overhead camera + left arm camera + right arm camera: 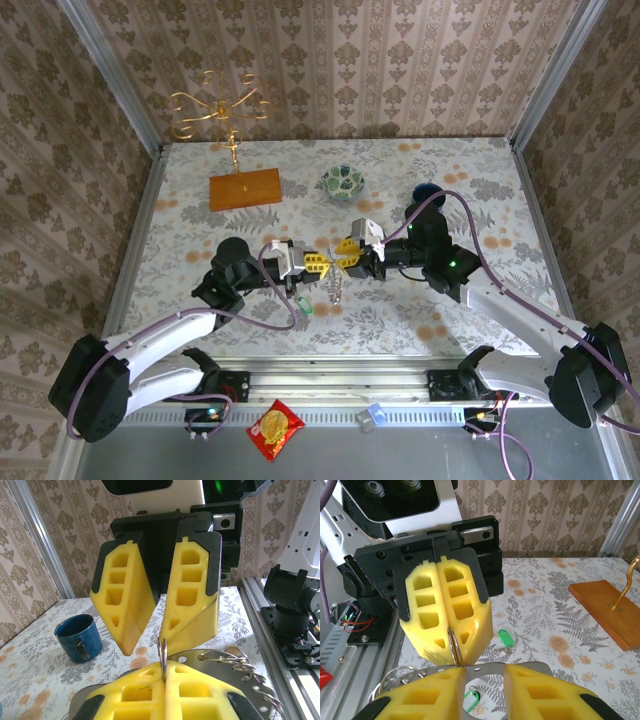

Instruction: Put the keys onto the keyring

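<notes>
Left tool (325, 262): closed, clamping one thin grey metal keyring (454, 642) edge-on above the centre of the worktop (190, 230). Right tool (343, 259): jaws apart, facing the left tool, just beside the keyring. Two green-headed keys (506, 638) lie on the worktop below, off the keyring. One blue mug (77, 637) stands far right.

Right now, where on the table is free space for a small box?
Bare cloth lies along the left wall, between the wooden base and the left arm. Another free patch is at the near edge, right of the green keys. The centre is crowded: the left claw and the right claw meet there at the ring.
</notes>
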You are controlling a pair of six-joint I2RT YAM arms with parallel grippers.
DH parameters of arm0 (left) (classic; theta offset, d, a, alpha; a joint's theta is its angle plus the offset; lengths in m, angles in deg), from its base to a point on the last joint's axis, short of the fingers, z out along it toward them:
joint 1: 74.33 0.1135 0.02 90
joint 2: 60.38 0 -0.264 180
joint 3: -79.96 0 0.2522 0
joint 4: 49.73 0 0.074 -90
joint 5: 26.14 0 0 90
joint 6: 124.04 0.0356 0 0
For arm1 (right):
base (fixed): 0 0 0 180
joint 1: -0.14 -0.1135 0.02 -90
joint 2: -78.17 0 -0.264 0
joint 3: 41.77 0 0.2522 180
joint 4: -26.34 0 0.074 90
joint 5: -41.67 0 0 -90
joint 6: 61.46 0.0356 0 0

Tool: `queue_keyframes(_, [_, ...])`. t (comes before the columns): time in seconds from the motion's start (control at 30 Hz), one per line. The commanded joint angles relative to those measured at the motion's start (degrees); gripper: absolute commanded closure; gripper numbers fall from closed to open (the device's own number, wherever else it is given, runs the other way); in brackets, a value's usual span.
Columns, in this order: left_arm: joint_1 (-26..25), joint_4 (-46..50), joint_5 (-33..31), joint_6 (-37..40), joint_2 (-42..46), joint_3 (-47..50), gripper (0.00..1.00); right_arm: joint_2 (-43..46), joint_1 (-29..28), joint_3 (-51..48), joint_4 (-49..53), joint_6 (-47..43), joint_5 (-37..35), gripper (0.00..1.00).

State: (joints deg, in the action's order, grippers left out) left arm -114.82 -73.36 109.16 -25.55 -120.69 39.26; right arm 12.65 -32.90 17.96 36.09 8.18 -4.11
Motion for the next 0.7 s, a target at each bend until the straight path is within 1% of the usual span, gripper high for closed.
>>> queue_keyframes(0.0, [-0.38, -3.48, 1.03, -1.29, -0.18, 0.19, 1.0, 0.36, -1.39, -0.9, -1.18, -1.58, 0.48, 0.72])
queue_keyframes(0.13, [-0.29, -2.8, 0.45, -0.46, 0.2, 0.32, 1.0, 2.63, -0.71, -1.09, 3.65, -5.11, -1.99, 0.72])
queue_keyframes(0.23, [-0.26, -3.0, 0.49, -0.36, 0.07, 0.26, 1.0, 3.12, -0.72, -0.89, 5.5, -5.59, -1.45, 0.71])
queue_keyframes(0.33, [-0.25, -3.13, 0.93, -0.58, -0.24, 0.15, 1.0, 2.62, -0.96, -0.71, 3.86, -3.71, 0.19, 0.71])
queue_keyframes(0.47, [-0.29, -3.13, 1.58, -0.91, -0.34, 0.08, 1.0, 1.24, -1.63, -0.41, 0.79, -2.4, 0.54, 0.71])
queue_keyframes(0.67, [-0.22, -3.47, 2.15, -1.39, -0.75, 0.03, 1.0, -0.62, -2.47, 0.6, -1.67, -1.27, 1.74, 0.74])
